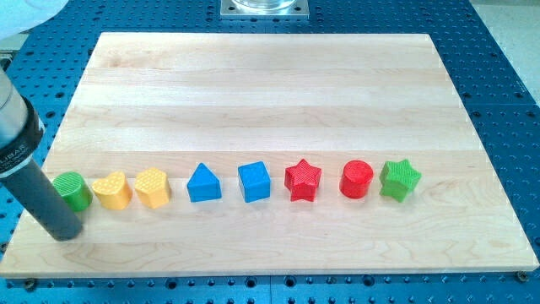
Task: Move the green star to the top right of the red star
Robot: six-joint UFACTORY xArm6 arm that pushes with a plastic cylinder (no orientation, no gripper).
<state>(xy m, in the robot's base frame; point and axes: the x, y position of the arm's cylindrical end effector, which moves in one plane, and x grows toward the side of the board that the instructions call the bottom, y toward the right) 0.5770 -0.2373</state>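
The green star (399, 180) lies at the right end of a row of blocks, just right of the red cylinder (357, 179). The red star (303, 180) lies left of that cylinder. My tip (66, 234) rests on the board at the view's far left, just below and left of the green cylinder (73, 190), far from both stars. The rod rises from there up and to the left, out of view.
The row also holds a yellow heart (112, 190), a yellow hexagon (153, 187), a blue triangle (203, 183) and a blue cube (254, 181). The wooden board (270, 93) lies on a blue perforated table. A metal base (264, 8) stands at the view's top.
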